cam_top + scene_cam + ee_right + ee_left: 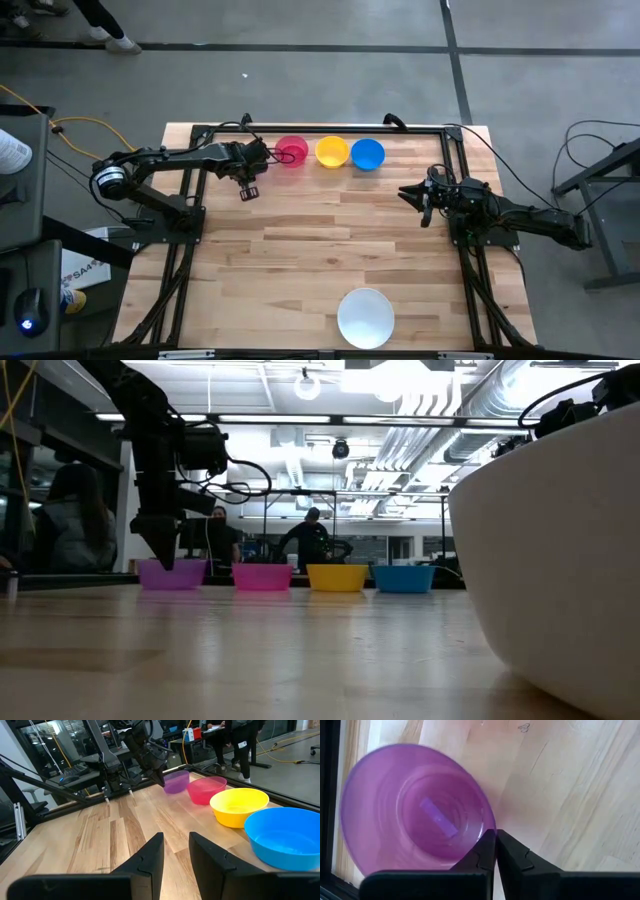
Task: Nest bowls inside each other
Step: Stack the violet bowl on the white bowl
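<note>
Four small bowls stand in a row along the table's far edge: purple (172, 574), pink (291, 151), yellow (332, 151) and blue (368, 154). A larger white bowl (365, 317) sits at the near edge, right of the middle, and fills the right of the low view. My left gripper (495, 834) is down at the purple bowl (415, 805) and shut on its rim; in the high view it covers that bowl. At the table's right side my right gripper (176, 845) hangs open over bare wood, holding nothing. My left gripper pinches the purple bowl's thin rim (491, 822), one finger inside the bowl and one outside. The fingers (160, 552) come from above, slanting down, onto the bowl's side toward the table's near edge. The bowl stands upright with its base on the table.
A black frame (320, 129) runs along the far edge behind the bowls and down both sides of the table. Bare wood lies between the bowl row and the white bowl. People and desks show in the room beyond the table.
</note>
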### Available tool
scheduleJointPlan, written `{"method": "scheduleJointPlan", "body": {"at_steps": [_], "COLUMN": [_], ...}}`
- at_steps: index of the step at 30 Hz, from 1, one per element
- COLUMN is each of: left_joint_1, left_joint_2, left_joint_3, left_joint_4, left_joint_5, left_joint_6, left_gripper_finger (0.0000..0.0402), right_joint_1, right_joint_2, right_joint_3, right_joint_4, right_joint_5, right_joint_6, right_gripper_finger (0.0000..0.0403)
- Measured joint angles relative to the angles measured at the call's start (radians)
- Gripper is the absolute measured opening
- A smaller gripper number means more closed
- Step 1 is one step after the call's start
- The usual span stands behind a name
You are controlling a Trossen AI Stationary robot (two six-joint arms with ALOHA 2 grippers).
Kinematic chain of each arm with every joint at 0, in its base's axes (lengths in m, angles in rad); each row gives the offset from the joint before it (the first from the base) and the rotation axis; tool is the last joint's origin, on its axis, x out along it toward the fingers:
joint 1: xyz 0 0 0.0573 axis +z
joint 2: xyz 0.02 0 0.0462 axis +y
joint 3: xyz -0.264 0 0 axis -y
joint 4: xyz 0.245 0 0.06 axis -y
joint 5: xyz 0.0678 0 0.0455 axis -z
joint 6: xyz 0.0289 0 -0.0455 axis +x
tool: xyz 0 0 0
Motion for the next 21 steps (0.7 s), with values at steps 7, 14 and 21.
{"method": "scheduleJointPlan", "body": {"at_steps": [7,14,21], "left_joint_1": [-0.021,-0.068,-0.107], "left_joint_2": [0.000,0.000,0.000], "left_joint_3": [0.000,0.076,0.183], "left_joint_4": [0.000,-0.094,-0.257], "left_joint_5": [-0.001,0.003,-0.003], "left_joint_6": [0.000,-0.065,-0.135], "left_gripper_finger": [0.0002,0.0001,0.0001], "right_joint_1": [0.000,0.000,0.000], "right_joint_2": [0.000,0.000,0.000], "right_joint_3": [0.000,0.000,0.000], "right_joint_4": [0.000,0.000,0.000], "right_joint_5": [0.000,0.000,0.000], "right_joint_6": [0.000,0.000,0.000], "right_gripper_finger": [0.0085,0.0085,0.0085]}}
